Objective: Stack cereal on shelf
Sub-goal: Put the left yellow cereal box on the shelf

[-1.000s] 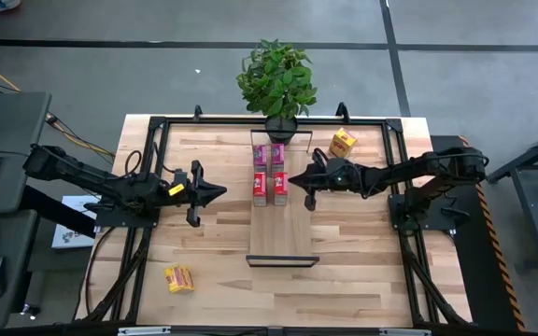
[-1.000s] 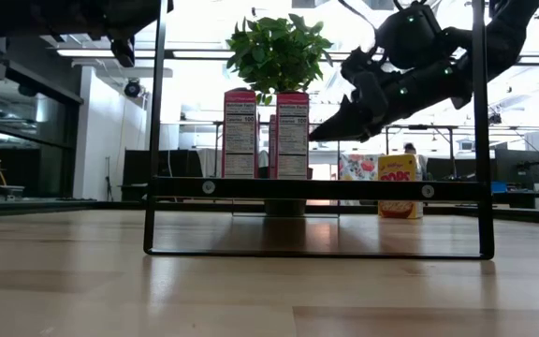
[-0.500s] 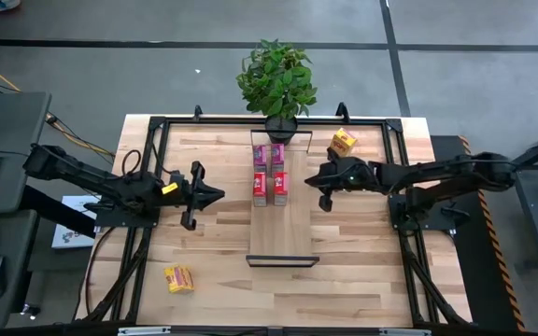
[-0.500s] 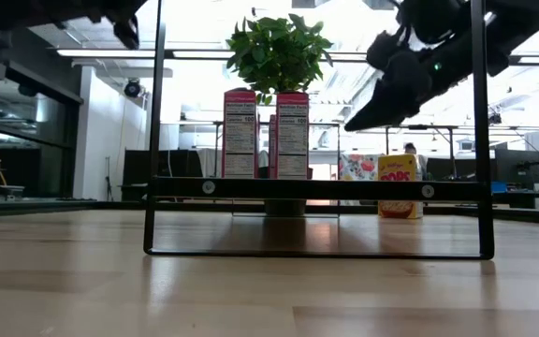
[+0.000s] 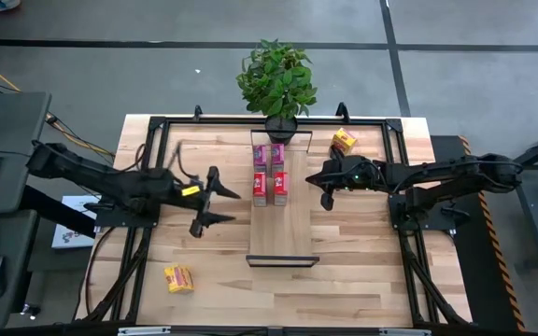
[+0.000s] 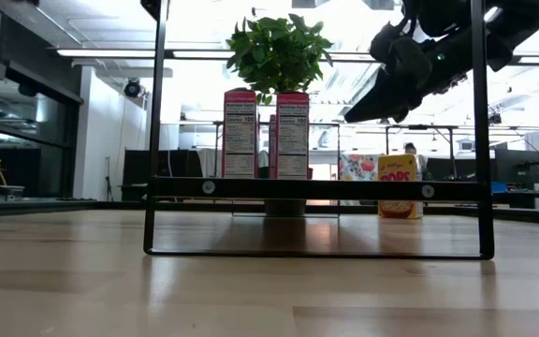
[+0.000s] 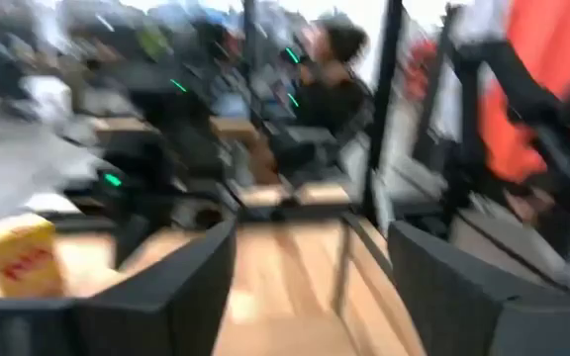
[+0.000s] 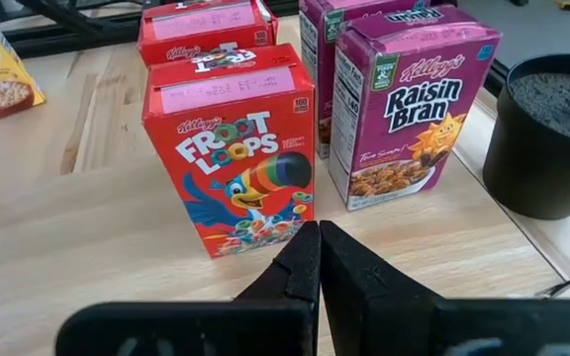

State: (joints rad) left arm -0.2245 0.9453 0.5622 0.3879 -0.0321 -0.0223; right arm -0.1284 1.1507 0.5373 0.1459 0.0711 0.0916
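While right gripper (image 5: 318, 182) stays clenched beside shelf (image 5: 283, 238), left gripper (image 5: 220, 207) has spread.

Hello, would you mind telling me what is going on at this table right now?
Two robot arms are stacking cereal boxes on the shelf. Two pink boxes and two red boxes stand there. The right gripper, shut and empty, hovers beside them. The left gripper is open, holding nothing. Two yellow boxes remain on the table.

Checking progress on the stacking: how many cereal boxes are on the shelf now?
4: two pink boxes at the plant end, two red boxes right beside them. Two yellow boxes remain on the table.
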